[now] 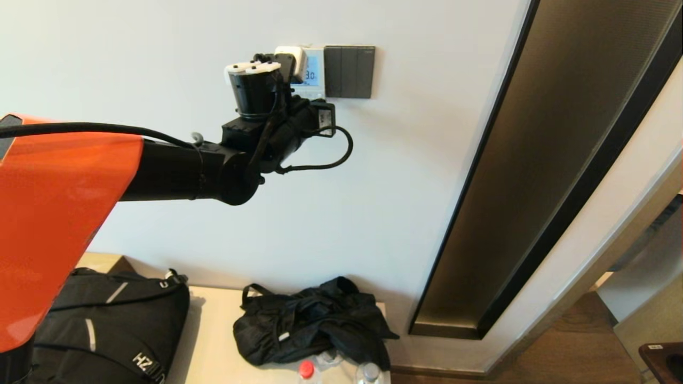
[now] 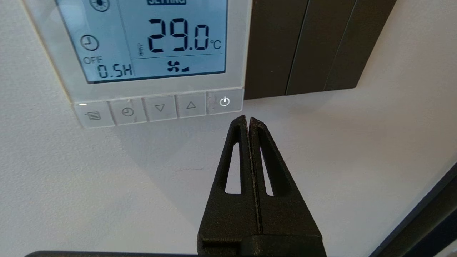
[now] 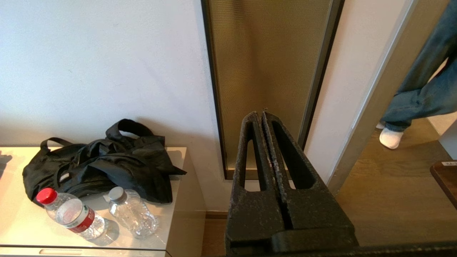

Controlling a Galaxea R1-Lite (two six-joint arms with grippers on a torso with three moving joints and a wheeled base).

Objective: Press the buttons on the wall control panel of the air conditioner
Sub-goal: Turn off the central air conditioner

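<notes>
Pressed-together fingertips of the left gripper (image 2: 247, 119) hover just below the power button (image 2: 224, 101) – last in the control panel (image 2: 153, 53) row on the wall. Right gripper (image 3: 260, 116) – also closed – hangs parked beside the low cabinet (image 3: 178, 200).

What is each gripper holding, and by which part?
Nothing. The left gripper is shut empty just below the power button; the right gripper is shut empty, parked.

Below me: black bag (image 3: 103, 162) on cabinet (image 3: 178, 200), two bottles (image 3: 71, 214) beside it; backpack (image 1: 106, 325) left; dark switch plate (image 1: 349, 72); jeans-clad legs (image 3: 421, 89) in doorway.
</notes>
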